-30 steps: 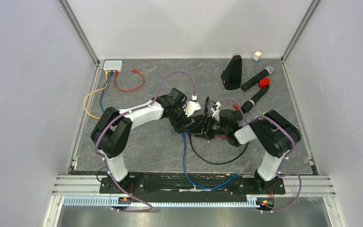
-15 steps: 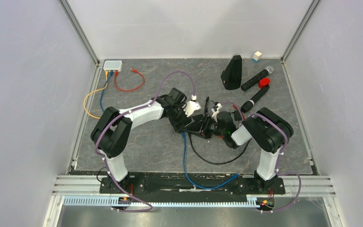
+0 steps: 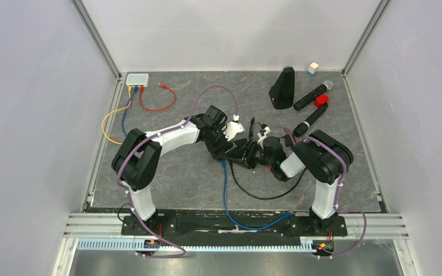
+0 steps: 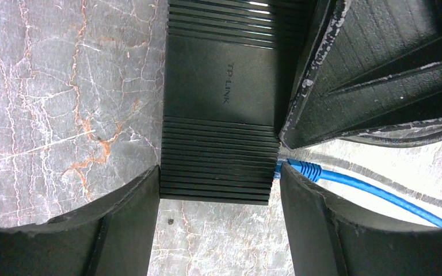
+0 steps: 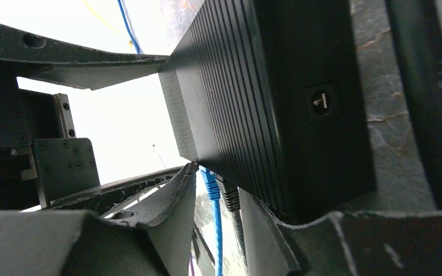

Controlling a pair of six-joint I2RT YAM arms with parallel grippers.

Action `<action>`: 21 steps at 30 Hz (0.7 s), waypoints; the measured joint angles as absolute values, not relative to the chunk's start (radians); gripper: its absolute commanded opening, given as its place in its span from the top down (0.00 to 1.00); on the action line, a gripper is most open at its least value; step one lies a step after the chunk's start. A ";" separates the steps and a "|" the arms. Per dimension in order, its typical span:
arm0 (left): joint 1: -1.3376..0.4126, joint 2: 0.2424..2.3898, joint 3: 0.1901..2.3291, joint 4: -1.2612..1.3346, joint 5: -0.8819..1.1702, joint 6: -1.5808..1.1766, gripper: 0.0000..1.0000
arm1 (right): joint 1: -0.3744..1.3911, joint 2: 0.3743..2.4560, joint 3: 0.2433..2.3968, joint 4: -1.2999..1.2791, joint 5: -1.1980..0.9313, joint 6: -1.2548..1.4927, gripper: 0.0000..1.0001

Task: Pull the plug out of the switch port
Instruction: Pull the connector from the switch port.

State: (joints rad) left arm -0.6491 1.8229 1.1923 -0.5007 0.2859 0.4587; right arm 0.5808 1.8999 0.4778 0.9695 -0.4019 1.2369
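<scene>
The left end effector (image 4: pixel 218 179) clamps the black ribbed plastic network switch (image 4: pixel 221 103) across its width, flat on the grey marbled table (image 4: pixel 63 86). The blue moulded plug (image 4: pixel 298 168) sits in the switch's near face, long axis toward the arm bases. It lies between the fingers of the right end effector (image 5: pixel 216 198), the nearer one; whether they pinch it I cannot tell. The right arm (image 3: pixel 321 156) has swung leftward since a second ago.
</scene>
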 measured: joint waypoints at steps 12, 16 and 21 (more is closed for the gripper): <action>-0.649 1.832 1.207 -0.519 0.286 0.459 0.38 | 0.587 1.901 0.477 0.967 -0.377 1.262 0.77; -0.649 1.837 1.213 -0.525 0.285 0.463 0.37 | 0.590 1.900 0.477 0.966 -0.375 1.262 0.77; -0.649 1.839 1.217 -0.529 0.285 0.463 0.37 | 0.594 1.893 0.477 0.958 -0.368 1.254 0.73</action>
State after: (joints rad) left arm -0.6495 1.8385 1.2167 -0.5293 0.2848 0.4633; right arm 0.5938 1.8935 0.4774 0.9581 -0.3676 1.2545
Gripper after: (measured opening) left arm 0.757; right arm 0.243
